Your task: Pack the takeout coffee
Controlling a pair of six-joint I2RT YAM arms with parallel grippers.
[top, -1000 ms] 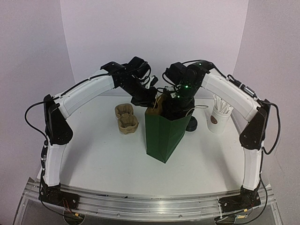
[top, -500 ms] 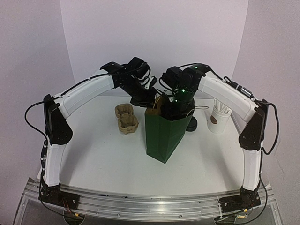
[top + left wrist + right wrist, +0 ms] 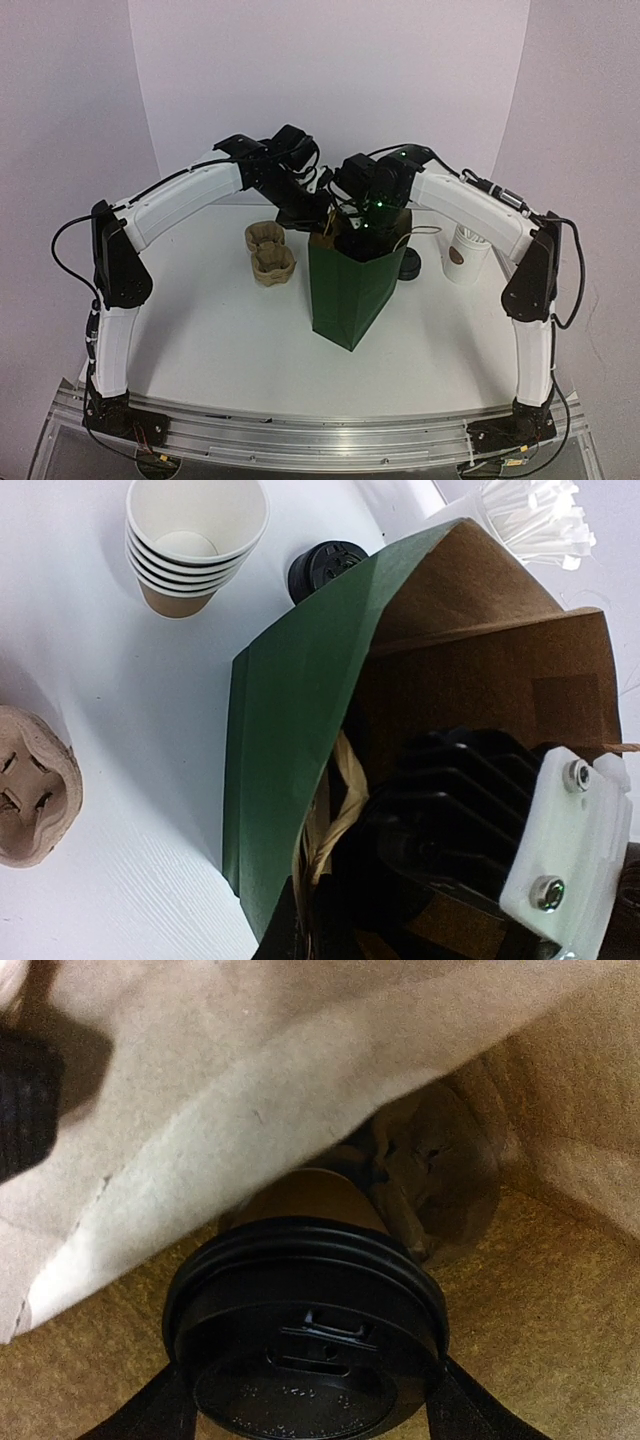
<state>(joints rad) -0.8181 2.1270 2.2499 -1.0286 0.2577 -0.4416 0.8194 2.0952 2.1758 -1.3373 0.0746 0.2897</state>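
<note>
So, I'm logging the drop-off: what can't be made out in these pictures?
- Top external view: the brown kraft paper cup with black domed lid is hidden inside the green paper bag.
- Right wrist view: the cup's base, hidden behind its own lid, so landing is unclear.
- Left wrist view: fingers of the left gripper, cut off by the bottom edge; grip unknown.

At 6 o'clock in my right wrist view, the frame cuts off my right gripper's fingers and the black lid's near edge; the lid hides most of the kraft cup. From above, the green bag hides all three.
</note>
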